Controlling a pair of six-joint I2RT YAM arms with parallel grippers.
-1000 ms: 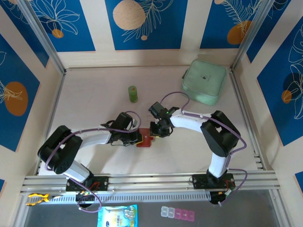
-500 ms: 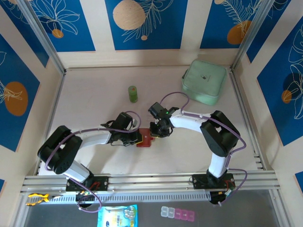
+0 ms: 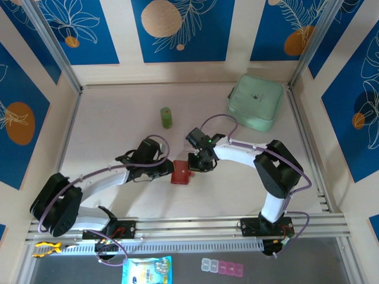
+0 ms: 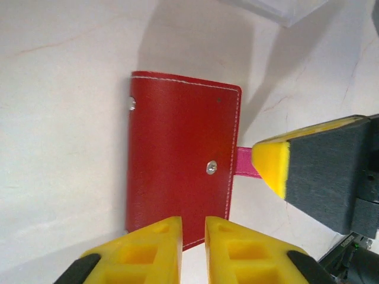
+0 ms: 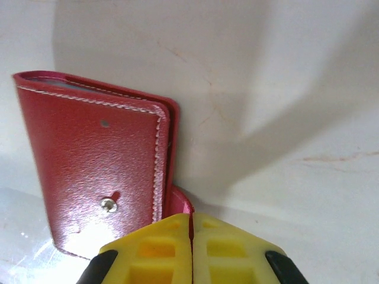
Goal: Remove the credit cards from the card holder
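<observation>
The right gripper (image 5: 190,222) has its yellow fingers pressed together, pinching the pinkish-red closing tab (image 5: 180,201) between their tips. The tab sticks out from the long stitched edge of the red card holder (image 5: 95,154), which lies flat and folded shut on the pale table (image 3: 118,118), just ahead and to the left of those fingertips in the right wrist view. A metal snap stud shows on its cover. No cards can be seen outside it.

The left gripper (image 4: 193,228) has its fingers slightly parted, with a narrow gap between them and nothing in it. Its tips sit just at the near short edge of the card holder, and whether they touch it cannot be told. From this gripper, the right gripper's finger on the tab lies ahead and to the right.

Seen from above, the two grippers flank the card holder. Beyond them stands a small green cylinder (image 3: 166,117), and well beyond the right gripper lies a mint-green pouch (image 3: 256,102).
</observation>
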